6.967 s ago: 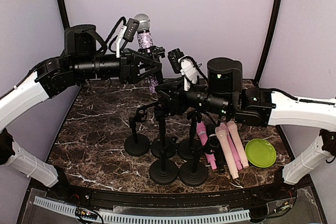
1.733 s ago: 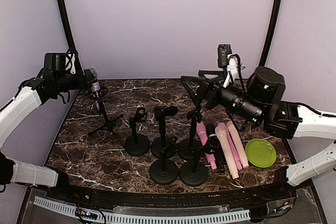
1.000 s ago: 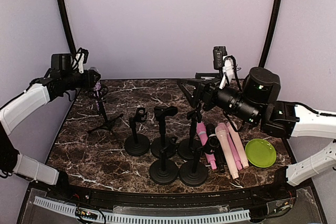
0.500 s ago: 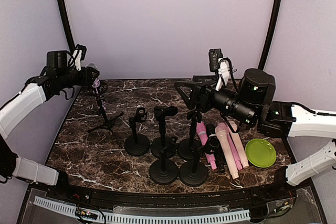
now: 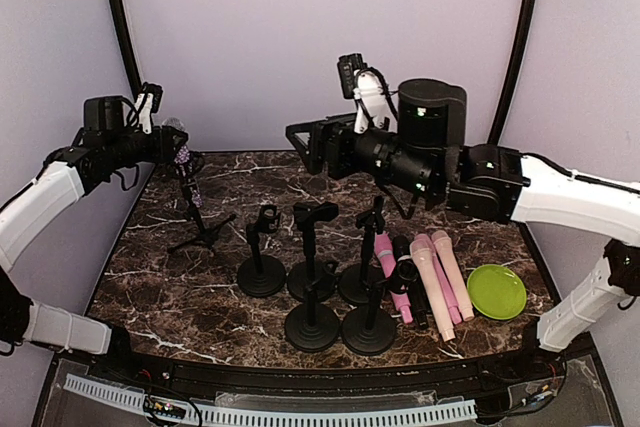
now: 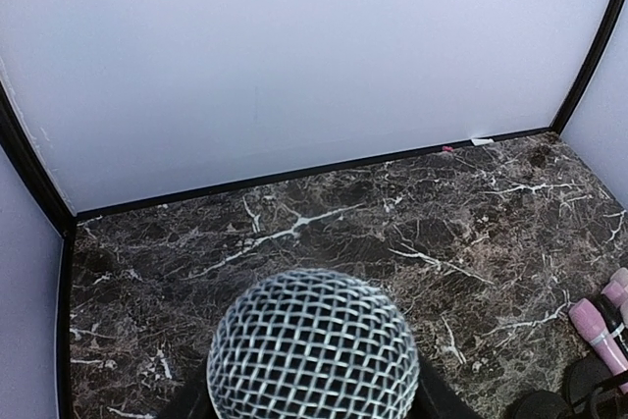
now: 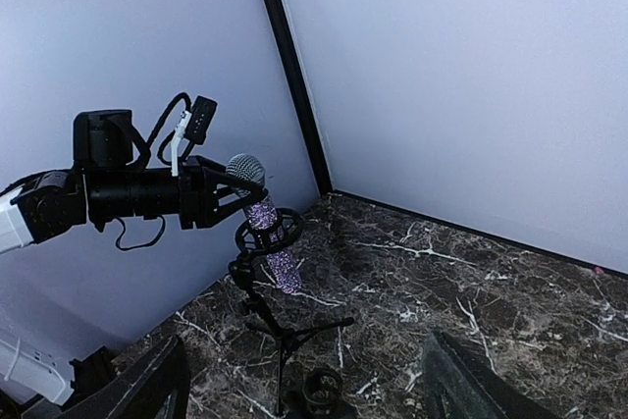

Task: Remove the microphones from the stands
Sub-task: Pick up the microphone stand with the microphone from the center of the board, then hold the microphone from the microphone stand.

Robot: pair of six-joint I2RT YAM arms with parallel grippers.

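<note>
Upper left of the overhead view: the glittery microphone (image 5: 182, 157) sits in the ring of the tripod stand (image 5: 198, 227), over the left part of the desk (image 5: 150, 277).
Left claw (image 5: 170, 147): closed at a middling width on the microphone just under its mesh head, which fills the bottom of the left wrist view; it has barely stirred over the last second.
Right claw (image 5: 302, 147): wide and holding nothing.
What has just changed: the right arm has risen a little in the upper middle of the frame, above the round-base stands (image 5: 310, 287), and now faces the microphone.
What that means: I'd say removal is not yet begun. The right claw looks bound for the tripod stand, to steady it while the left lifts.
Risk: the light tripod may rise along with the microphone.
</note>
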